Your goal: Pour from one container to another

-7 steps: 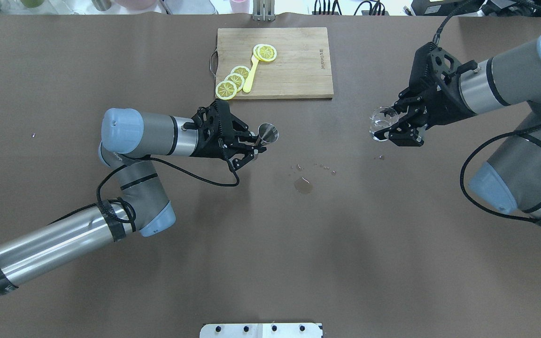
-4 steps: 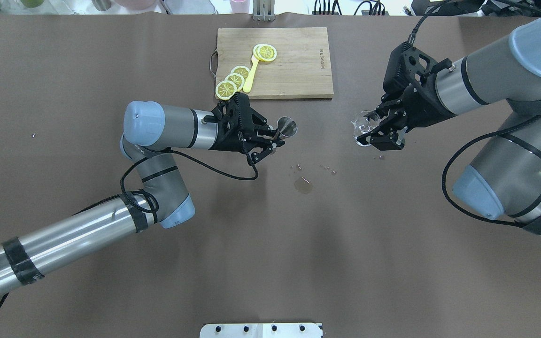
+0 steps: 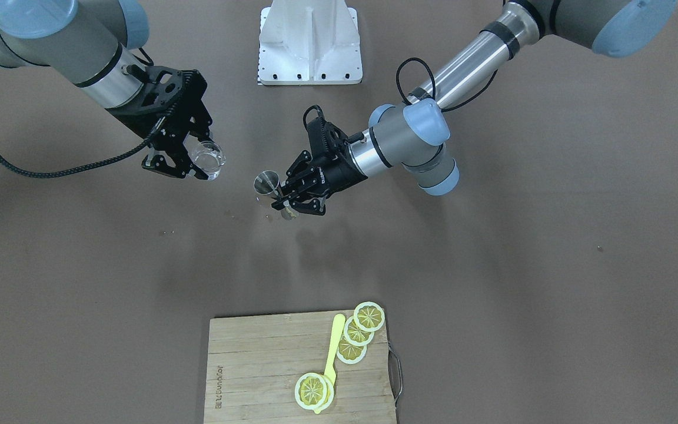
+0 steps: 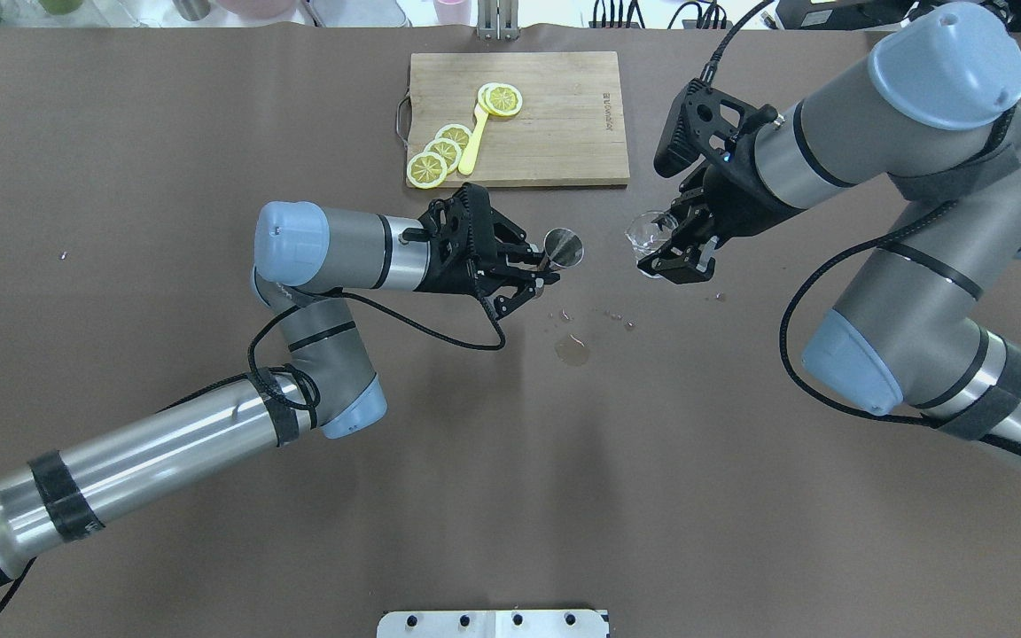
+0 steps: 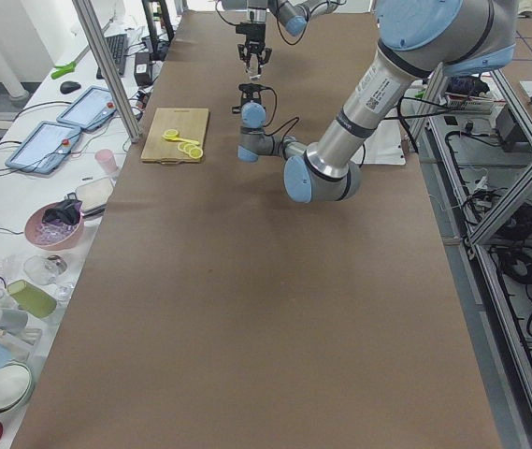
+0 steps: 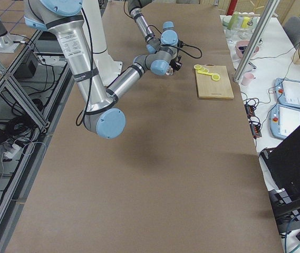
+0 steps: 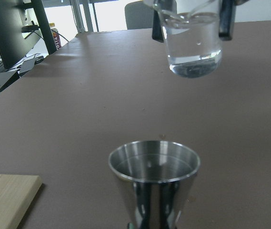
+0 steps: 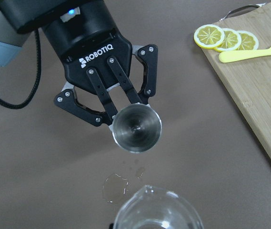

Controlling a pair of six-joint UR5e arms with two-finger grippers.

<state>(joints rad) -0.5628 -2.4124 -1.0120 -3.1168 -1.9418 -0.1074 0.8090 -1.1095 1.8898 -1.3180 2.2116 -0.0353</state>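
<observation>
Now closer together than before, left pincer [image 4: 546, 271] clamped on jigger [image 4: 563, 247], right pincer [image 4: 667, 254] clamped on glass cup [image 4: 642, 233]

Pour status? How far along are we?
Done: both grasps. The right gripper holds the small clear glass cup, the left gripper the grey steel hourglass jigger, both lifted. In hand: alignment; the cup is upright with liquid inside, apart from the jigger. Left: close the gap, tilt, pour. The jigger looks empty.

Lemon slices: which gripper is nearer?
Left. Left gripper, holding the jigger, is robot-side of the lemon slices; right gripper, holding the glass cup, is off the other end of the cutting board.
</observation>
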